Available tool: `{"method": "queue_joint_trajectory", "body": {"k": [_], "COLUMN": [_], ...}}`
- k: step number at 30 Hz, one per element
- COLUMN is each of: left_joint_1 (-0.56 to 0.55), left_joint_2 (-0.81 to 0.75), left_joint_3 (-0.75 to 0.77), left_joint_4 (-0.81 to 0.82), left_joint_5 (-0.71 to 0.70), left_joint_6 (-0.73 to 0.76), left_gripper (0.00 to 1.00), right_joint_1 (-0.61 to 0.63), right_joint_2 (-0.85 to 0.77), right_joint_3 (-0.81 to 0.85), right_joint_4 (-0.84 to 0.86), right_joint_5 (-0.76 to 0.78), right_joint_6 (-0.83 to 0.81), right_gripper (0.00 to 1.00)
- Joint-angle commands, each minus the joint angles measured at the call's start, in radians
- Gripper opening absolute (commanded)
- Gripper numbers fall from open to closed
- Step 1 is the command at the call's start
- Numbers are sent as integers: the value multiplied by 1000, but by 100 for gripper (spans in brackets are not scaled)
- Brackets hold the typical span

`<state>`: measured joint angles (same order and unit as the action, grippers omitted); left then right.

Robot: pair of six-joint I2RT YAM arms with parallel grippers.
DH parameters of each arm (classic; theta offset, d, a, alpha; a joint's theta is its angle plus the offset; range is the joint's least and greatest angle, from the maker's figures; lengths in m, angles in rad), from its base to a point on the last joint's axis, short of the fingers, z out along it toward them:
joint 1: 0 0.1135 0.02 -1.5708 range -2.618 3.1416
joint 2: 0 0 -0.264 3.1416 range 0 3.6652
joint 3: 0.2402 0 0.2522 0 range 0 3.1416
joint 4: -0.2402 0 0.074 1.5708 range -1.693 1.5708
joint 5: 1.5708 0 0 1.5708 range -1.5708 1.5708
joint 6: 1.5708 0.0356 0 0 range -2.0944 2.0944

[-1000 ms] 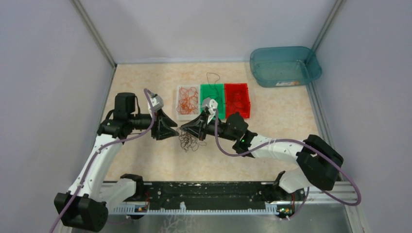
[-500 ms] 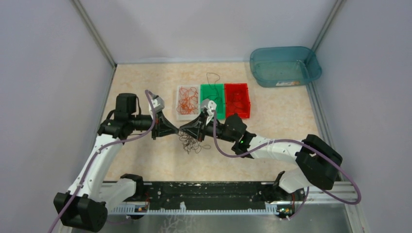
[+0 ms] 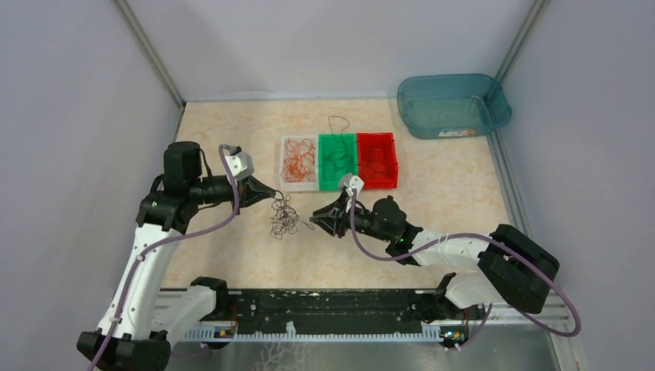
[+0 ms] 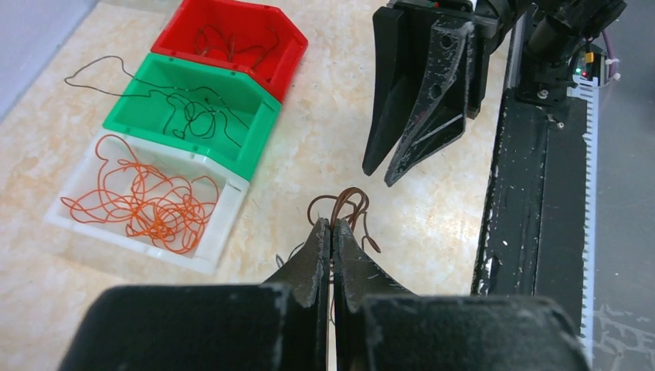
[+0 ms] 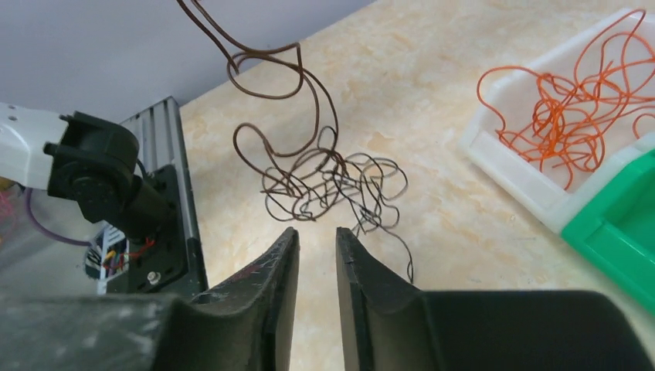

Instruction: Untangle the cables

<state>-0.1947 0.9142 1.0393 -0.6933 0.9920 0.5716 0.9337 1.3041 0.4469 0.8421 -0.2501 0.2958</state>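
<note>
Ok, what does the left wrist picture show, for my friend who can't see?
The left gripper pinches a thin brown cable above a beige table, with the right gripper hovering slightly open ahead. To the left sit a white bin of orange cables, a green bin of black cables, and a red bin.

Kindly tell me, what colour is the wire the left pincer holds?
The wire is dark brown, clearest from right wrist.
</note>
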Motion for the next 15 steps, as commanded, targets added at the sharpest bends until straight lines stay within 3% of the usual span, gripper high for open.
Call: {"method": "queue_joint_trajectory", "body": {"k": [1, 3, 5, 15], "left_joint_1": [0, 0, 0, -2], "left_joint_2": [-14, -10, -7, 7], "left_joint_3": [60, 76, 92, 189], "left_joint_4": [-14, -14, -15, -23], "left_joint_5": [8, 26, 45, 113], "left_joint_6": [23, -1, -29, -127], "left_gripper": [0, 0, 0, 0], "right_joint_1": [-2, -3, 0, 14], "right_joint_2": [-71, -69, -41, 202], "right_joint_3": [21, 71, 130, 356], "right_joint_4": [85, 110, 143, 258], "right_joint_5": [-5, -33, -75, -191], "right_joint_6": [-44, -62, -76, -55], "right_gripper": [38, 55, 60, 63]}}
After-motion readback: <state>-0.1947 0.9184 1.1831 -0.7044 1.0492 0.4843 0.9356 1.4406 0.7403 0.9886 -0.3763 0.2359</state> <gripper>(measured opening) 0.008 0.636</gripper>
